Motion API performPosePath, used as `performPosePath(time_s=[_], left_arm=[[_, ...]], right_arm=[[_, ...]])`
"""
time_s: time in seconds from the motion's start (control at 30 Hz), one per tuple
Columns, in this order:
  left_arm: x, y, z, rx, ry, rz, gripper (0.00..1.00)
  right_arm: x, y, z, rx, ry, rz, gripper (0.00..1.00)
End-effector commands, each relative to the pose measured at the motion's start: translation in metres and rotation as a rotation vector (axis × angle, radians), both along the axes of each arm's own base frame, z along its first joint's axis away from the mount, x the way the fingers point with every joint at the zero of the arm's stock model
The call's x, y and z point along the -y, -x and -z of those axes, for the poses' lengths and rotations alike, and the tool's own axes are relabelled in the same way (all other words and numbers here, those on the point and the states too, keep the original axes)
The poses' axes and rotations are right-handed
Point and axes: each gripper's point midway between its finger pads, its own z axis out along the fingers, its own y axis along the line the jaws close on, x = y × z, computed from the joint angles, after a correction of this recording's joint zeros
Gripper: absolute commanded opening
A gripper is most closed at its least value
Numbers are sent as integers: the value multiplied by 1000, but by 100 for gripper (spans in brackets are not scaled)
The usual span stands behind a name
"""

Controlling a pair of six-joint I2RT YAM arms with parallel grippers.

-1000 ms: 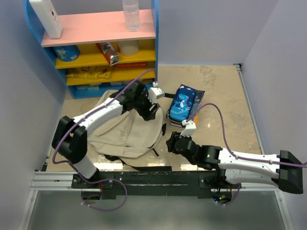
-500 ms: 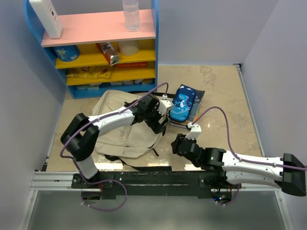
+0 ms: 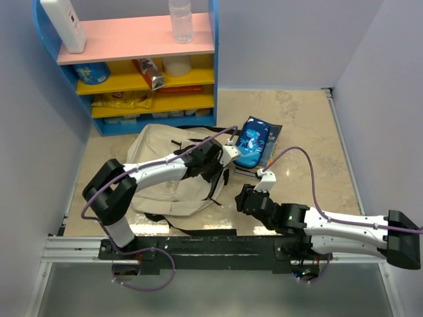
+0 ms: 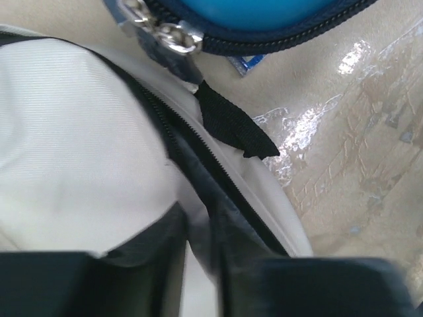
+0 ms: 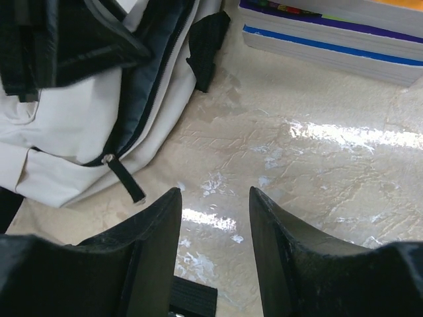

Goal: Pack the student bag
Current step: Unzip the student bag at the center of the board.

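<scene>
The student bag (image 3: 165,181), beige canvas, lies flat at the centre left of the table. Its zip stands open along the right edge, showing dark lining (image 4: 218,218). My left gripper (image 3: 221,173) is at that edge, shut on a fold of the rim and lining (image 4: 201,251). A black zip tab (image 4: 231,125) sticks out beside it. My right gripper (image 3: 243,198) hovers low over bare table just right of the bag (image 5: 59,139), open with nothing between its fingers (image 5: 213,193). A blue pencil case (image 3: 251,142) rests on stacked books (image 3: 268,158) nearby.
A blue, pink and yellow shelf unit (image 3: 132,66) stands at the back left, holding a bottle (image 3: 180,20), a white box (image 3: 65,23) and snacks. The books' page edges lie just ahead of the right gripper. Walls close in both sides.
My left gripper came down to the bag's right edge, then closed on the rim. The right gripper shifted slightly to the right.
</scene>
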Motion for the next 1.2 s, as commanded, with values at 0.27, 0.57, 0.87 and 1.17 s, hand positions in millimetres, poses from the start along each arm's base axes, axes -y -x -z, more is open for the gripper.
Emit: performPosePath(time_s=[0.27,0.57,0.87,1.17], left_arm=[[-5,14,-75,82,113,62,0],[-22,56,-82,8,122,183,0],[-35,70,-93,11,134,199,0],[-38,74,-105,16,162,190,0]], right_arm=[[-43,-22,-28,100,-74,-19,48],[-77,-44,-53,185,-100,-24,50],[-97,-40,-14,108,-58,-78,41],[-102,-28,36,44,-10,-129,25]])
